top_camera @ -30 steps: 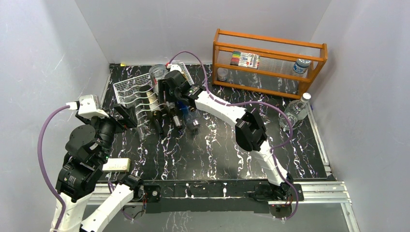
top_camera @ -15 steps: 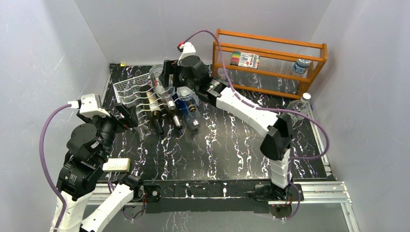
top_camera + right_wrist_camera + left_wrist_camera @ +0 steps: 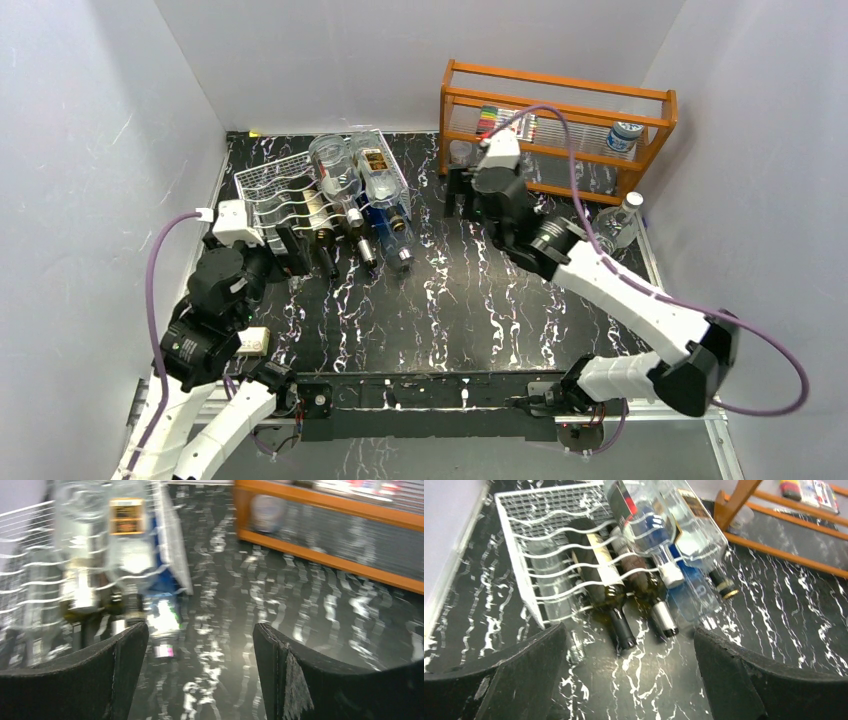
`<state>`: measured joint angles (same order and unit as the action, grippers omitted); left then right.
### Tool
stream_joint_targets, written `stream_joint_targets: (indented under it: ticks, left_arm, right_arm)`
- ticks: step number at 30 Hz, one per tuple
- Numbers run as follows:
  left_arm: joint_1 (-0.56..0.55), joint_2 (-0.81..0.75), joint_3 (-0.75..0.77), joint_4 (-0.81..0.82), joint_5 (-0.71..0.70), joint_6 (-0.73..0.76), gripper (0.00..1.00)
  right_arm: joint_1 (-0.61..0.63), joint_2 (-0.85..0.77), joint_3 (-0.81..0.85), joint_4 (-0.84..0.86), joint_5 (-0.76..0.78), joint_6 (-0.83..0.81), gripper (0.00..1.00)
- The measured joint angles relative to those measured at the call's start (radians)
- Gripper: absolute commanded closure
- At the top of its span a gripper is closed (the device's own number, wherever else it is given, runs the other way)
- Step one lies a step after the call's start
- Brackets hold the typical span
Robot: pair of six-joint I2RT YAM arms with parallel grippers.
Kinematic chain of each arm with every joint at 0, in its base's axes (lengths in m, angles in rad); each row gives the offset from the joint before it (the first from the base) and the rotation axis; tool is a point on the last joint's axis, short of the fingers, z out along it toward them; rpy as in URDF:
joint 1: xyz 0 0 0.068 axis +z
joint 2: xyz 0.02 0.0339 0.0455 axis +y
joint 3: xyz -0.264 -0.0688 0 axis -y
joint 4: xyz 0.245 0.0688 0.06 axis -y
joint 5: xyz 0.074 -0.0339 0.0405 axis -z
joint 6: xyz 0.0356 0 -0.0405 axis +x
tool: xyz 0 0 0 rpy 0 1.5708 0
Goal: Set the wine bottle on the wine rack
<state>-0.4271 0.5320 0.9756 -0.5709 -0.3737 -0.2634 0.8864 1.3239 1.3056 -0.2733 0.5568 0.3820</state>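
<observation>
The white wire wine rack (image 3: 262, 186) stands at the back left and holds several bottles lying on their sides. Two clear bottles lie on top: one with an amber label (image 3: 378, 172) and one with a dark label (image 3: 335, 170). Dark wine bottles (image 3: 325, 245) and a blue bottle (image 3: 393, 222) lie below, necks toward me. My right gripper (image 3: 463, 196) is open and empty, right of the rack and apart from it. My left gripper (image 3: 295, 248) is open and empty at the rack's near front. In the left wrist view the rack (image 3: 539, 515) and the dark bottle necks (image 3: 623, 628) lie just ahead of the gripper (image 3: 629, 632). The right wrist view is blurred; its gripper (image 3: 200, 627) is open over the table, with the amber-label bottle (image 3: 127, 535) up left.
An orange wooden shelf (image 3: 555, 85) stands at the back right with markers and a small jar in it. A clear bottle (image 3: 615, 225) stands by its right end near the table's right rail. Grey walls close in the left, back and right.
My right gripper has left the rack and swung right toward the orange shelf, empty; the amber-label clear bottle now lies on top of the rack. My left gripper has shifted right along the rack's front.
</observation>
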Motion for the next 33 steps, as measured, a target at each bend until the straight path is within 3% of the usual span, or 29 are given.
stream_joint_targets:
  ticks: [8, 15, 18, 28, 33]
  left_arm:
    - [0.000, 0.012, -0.097, 0.076, 0.101, -0.074, 0.02]
    - [0.000, 0.035, -0.118, 0.140, 0.145, -0.119, 0.02]
    - [0.000, 0.053, -0.118, 0.158, 0.159, -0.131, 0.02]
    - [0.000, 0.026, -0.146, 0.167, 0.205, -0.174, 0.02]
    - [0.000, 0.022, -0.181, 0.175, 0.219, -0.183, 0.02]
  right_arm:
    - [-0.208, -0.227, -0.138, -0.121, 0.171, -0.033, 0.07]
    - [-0.603, -0.252, -0.137, -0.156, 0.131, -0.062, 0.07]
    - [-0.714, -0.225, -0.139, -0.186, 0.106, -0.023, 0.07]
    - [-0.870, -0.212, -0.197, -0.197, 0.060, 0.033, 0.08]
    - [-0.945, -0.196, -0.204, -0.188, 0.002, 0.021, 0.17]
